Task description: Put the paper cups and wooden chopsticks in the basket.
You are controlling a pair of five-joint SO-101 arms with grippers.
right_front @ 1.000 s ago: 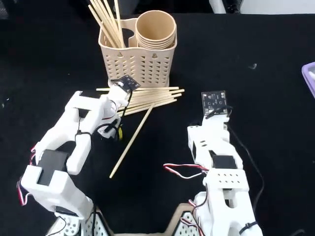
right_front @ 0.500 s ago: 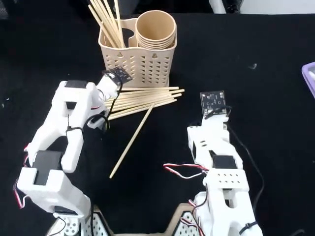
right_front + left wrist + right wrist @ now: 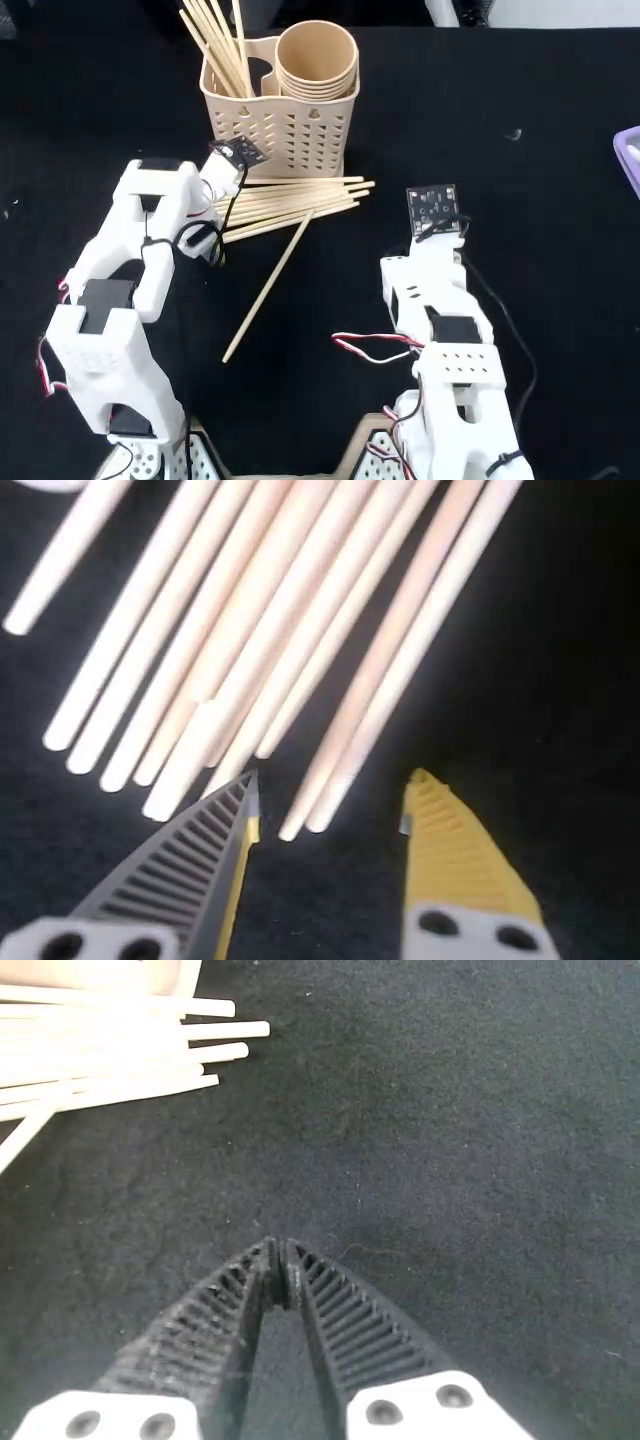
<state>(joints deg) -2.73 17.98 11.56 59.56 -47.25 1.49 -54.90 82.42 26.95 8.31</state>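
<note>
Left gripper (image 3: 332,780): the fingers are found spread wide, with nothing held. The grey finger (image 3: 190,860) and the yellow finger (image 3: 450,850) are positioned low over the near ends of the loose chopsticks (image 3: 300,630). The ends of two sticks lie inside the gap between the fingers. The ends of the other sticks lie outside the gap, beyond the grey finger, whose tip is just beside the nearest one. Contact between finger and wood cannot be confirmed.

Right gripper (image 3: 280,1250): the fingers are found closed tip to tip, with nothing between them. It is held above bare black table (image 3: 520,250), and the far ends of the loose chopsticks are well apart from it.

Task items: the loose chopsticks are lying flat on the table in a fanned bundle, just in front of the basket (image 3: 280,130). One single chopstick (image 3: 268,285) lies apart at a slant, its upper end at the bundle. A stack of paper cups (image 3: 317,60) is seated upright in one basket compartment. A further bunch of chopsticks (image 3: 215,45) is leaning in the other.
</note>
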